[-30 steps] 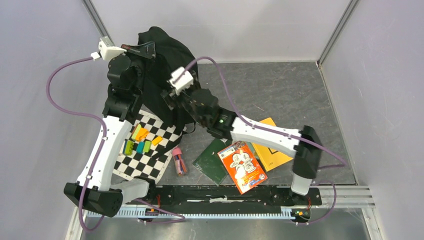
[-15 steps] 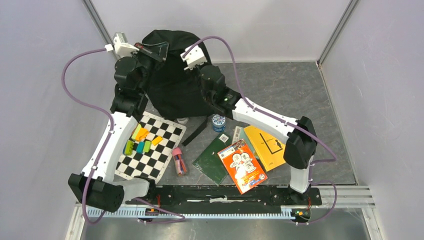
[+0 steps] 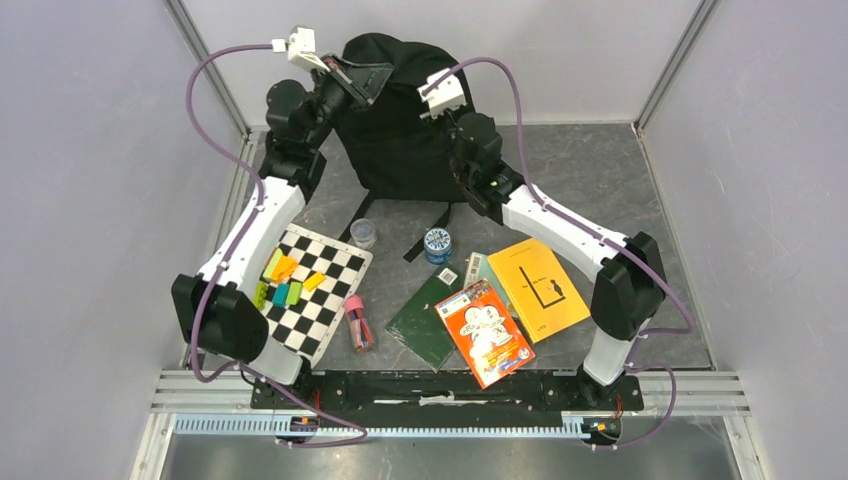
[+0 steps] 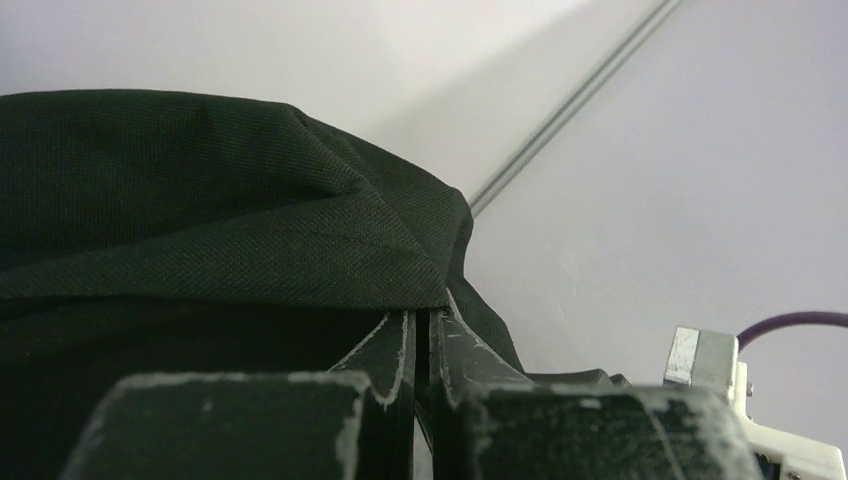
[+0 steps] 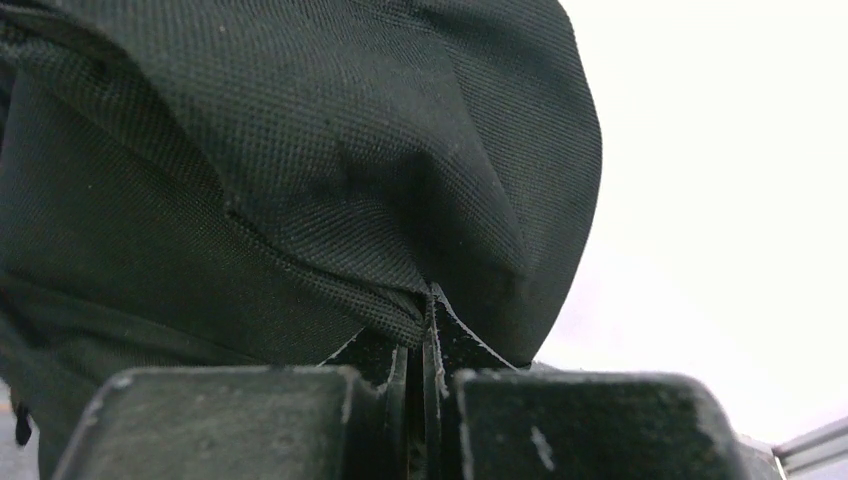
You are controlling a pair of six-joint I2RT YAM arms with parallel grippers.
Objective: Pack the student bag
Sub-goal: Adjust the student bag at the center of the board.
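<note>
The student bag (image 3: 395,130), a big black fabric backpack, is held upright at the back middle of the table, its straps (image 3: 427,232) trailing toward me. My left gripper (image 3: 358,82) is shut on a fold of fabric at the bag's upper left. In the left wrist view the gripper (image 4: 428,316) pinches the edge of the black cloth (image 4: 200,220). My right gripper (image 3: 434,106) is shut on the bag's upper right. In the right wrist view the gripper (image 5: 428,300) bites into a bunched fold of the bag (image 5: 300,150). The bag's inside is hidden.
In front of the bag lie a small clear cup (image 3: 364,233), a blue-topped tin (image 3: 437,244), a checkered board (image 3: 322,300) bearing coloured blocks (image 3: 283,280), a pink pen bundle (image 3: 358,322), a green notebook (image 3: 420,325), an orange booklet (image 3: 485,333) and a yellow book (image 3: 540,285).
My right gripper has shut on the bag. Both arms have carried the bag from the back left to the back middle, uncovering the cup and the tin.
</note>
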